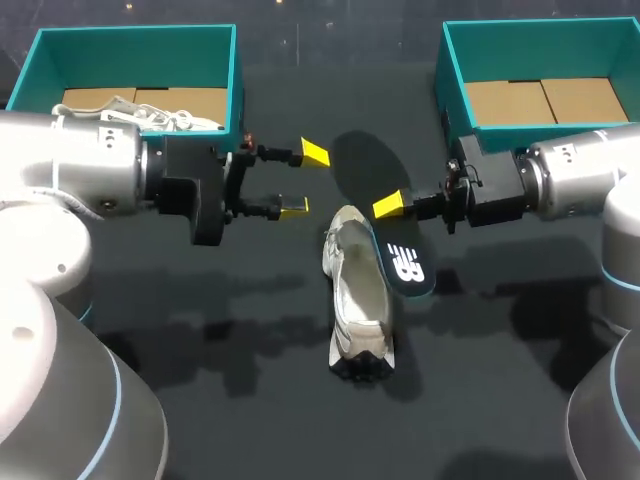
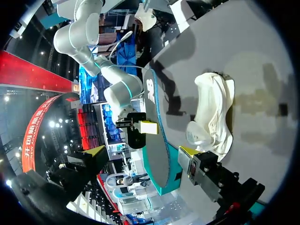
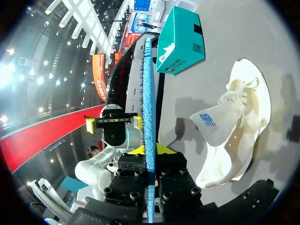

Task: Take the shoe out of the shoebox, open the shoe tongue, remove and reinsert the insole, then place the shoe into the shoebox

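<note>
Right end effector (image 1: 390,206): closed on the insole (image 1: 405,264), with a finger on each face. In the right wrist view the insole runs edge-on between the fingers and out ahead of them. In the head view it is tilted, logo face up, above the worktop (image 1: 200,330). Its lower end is just beside the shoe (image 1: 358,300); I cannot tell whether they touch.

Left end effector (image 1: 304,180): open, nothing between the fingers. It hangs over the worktop across from the right one, near the insole but apart from it.

Shoe: white, on the worktop at the middle, between the two arms and outside both boxes. Its opening faces up, and in the right wrist view the tongue stands lifted.

Left box (image 1: 135,55): teal, at the far left corner, with a second shoe (image 1: 150,118) inside.

Right box (image 1: 540,50): teal, at the far right corner, cardboard floor showing.
</note>
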Tool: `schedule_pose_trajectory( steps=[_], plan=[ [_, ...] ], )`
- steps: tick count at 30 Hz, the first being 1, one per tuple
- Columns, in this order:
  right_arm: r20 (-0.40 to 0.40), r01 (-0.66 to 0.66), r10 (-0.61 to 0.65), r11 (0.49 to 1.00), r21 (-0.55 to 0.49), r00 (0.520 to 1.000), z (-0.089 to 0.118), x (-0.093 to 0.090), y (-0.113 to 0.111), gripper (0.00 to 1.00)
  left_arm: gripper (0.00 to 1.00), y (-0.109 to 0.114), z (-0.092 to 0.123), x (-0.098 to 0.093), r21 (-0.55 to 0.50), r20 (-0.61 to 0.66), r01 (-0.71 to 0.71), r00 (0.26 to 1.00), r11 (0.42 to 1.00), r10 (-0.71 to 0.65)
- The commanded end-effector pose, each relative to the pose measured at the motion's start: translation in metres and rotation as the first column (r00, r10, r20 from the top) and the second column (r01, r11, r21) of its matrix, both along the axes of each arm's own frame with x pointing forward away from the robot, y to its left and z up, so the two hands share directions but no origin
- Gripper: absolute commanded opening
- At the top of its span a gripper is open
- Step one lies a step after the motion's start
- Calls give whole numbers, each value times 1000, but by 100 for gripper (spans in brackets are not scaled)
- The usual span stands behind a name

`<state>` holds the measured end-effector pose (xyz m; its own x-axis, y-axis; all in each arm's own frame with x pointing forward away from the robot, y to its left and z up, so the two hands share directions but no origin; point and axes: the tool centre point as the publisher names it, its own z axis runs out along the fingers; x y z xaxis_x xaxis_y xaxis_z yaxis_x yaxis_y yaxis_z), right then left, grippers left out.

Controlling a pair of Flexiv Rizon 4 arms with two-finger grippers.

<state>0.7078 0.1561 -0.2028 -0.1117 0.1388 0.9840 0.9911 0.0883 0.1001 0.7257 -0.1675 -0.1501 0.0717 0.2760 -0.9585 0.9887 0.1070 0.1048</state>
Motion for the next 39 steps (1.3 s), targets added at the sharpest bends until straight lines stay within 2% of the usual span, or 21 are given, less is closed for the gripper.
schedule_pose_trajectory(
  steps=[1,4,6,7,8,9,23,25,26,28,29,32,34,39],
  plan=[
    [0,1,-1,1000,-3,1000,0,0,1,0,100,4,2,0,17,-11,-2,1000,1000,2],
    [0,1,-1,1000,-3,1000,0,0,1,0,100,5,9,10,135,-19,-9,1000,991,11],
    [0,1,-1,1000,-3,1000,0,0,1,0,100,7,13,22,235,-72,3,997,972,15],
    [0,1,-1,1000,-3,1000,0,0,1,0,100,7,16,28,329,-96,4,995,944,29],
    [0,1,-1,1000,-3,1000,0,0,1,0,100,5,19,34,467,-123,-7,990,884,73],
    [0,1,-1,1000,-3,1000,0,0,1,0,100,5,21,41,522,-184,14,978,853,96],
    [0,1,-1,1000,-3,1000,0,0,1,0,100,5,21,41,522,-184,14,978,853,96],
    [0,1,-1,1000,-3,1000,0,0,1,0,100,1,30,45,599,-176,-1,975,801,132],
    [0,1,-1,1000,-3,1000,0,0,1,0,100,1,35,46,580,-202,39,974,814,97],
    [0,1,-1,1000,-3,1000,0,0,1,0,100,-3,43,52,640,-199,40,973,767,115],
    [0,1,-1,1000,-3,1000,0,0,1,0,100,-2,48,53,623,-199,59,976,780,86],
    [0,1,-1,1000,-3,1000,0,0,1,0,100,-8,59,58,708,-217,88,971,700,97],
    [0,1,-1,1000,-3,1000,0,0,1,0,100,-12,63,60,751,-182,73,978,657,101],
    [0,1,-1,1000,-3,1000,0,0,1,0,100,-28,63,68,839,-194,89,971,537,142]
  ],
)
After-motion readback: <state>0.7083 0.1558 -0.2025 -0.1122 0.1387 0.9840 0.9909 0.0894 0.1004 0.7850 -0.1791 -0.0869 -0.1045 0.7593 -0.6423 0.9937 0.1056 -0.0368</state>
